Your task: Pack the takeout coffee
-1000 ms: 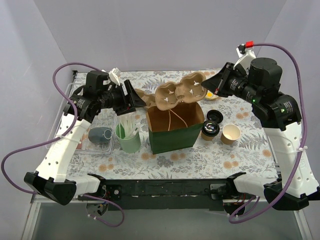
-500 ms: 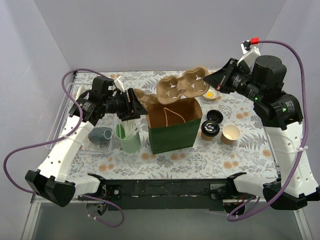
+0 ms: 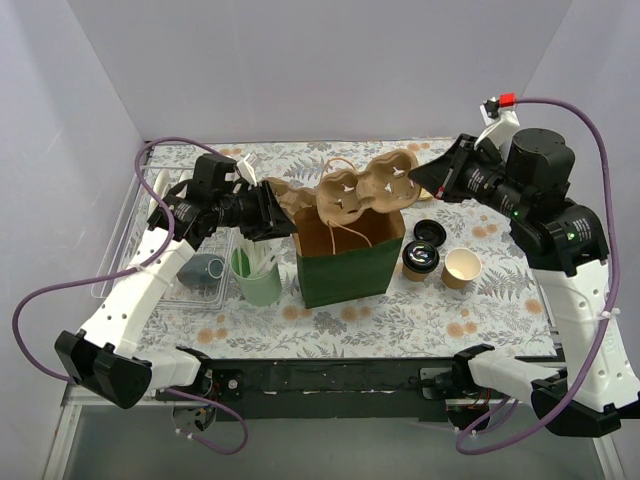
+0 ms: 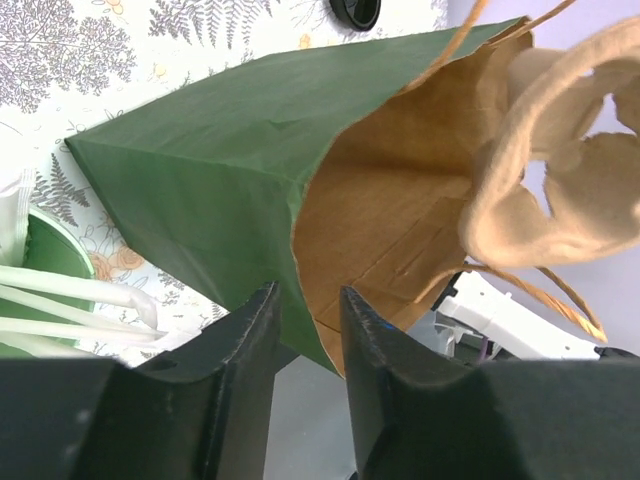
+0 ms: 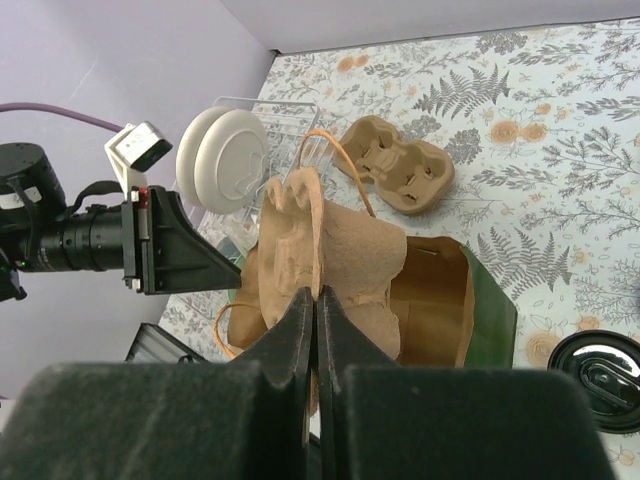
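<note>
Since the earlier frame, the carrier (image 3: 365, 186) has stayed above the bag (image 3: 350, 255), pinched by the right gripper (image 5: 315, 300); the left gripper (image 4: 305, 300) is closing on the bag rim. Right of the bag stands the coffee (image 3: 421, 260), judged light, crushable, best gripped below the lid.

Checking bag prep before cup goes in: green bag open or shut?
Open. The green bag stands upright with its mouth spread; the left wrist view shows the brown inside, and the left hand is closing on its rim.

Green bag (image 3: 349, 262) interior partly hidden behind pulp cup carrier (image 3: 365, 186).
</note>
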You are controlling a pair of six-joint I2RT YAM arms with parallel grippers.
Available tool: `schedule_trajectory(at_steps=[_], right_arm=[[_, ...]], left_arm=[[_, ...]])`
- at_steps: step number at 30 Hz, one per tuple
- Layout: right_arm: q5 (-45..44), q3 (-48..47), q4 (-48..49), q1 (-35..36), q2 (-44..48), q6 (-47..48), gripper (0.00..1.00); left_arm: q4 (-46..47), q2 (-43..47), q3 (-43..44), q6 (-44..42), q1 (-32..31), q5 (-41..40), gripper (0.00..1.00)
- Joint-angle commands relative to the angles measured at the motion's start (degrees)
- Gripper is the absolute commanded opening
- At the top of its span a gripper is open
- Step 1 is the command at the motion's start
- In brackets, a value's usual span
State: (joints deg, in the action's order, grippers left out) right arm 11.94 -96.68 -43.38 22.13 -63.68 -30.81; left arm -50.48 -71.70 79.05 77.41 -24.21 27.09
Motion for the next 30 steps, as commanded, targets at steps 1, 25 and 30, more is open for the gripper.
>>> schedule_trajectory(at_steps=[1, 25, 30], right_arm=[[2.29, 1.06, 2.59, -0.24, 2.59, 0.31, 0.01], [7.04, 23.46, 11.72, -0.16, 11.29, -9.97, 0.01], [7.57, 27.33, 14.02, -0.16, 12.35, -11.29, 0.01]], left_arm=[[0.82, 0.25, -1.00, -0.33, -0.66, 0.68, 0.27], [2.23, 0.24, -2.32, 0.90, -1.11, 1.91, 0.00], [2.05, 0.25, -2.32, 1.08, -1.11, 1.65, 0.00]])
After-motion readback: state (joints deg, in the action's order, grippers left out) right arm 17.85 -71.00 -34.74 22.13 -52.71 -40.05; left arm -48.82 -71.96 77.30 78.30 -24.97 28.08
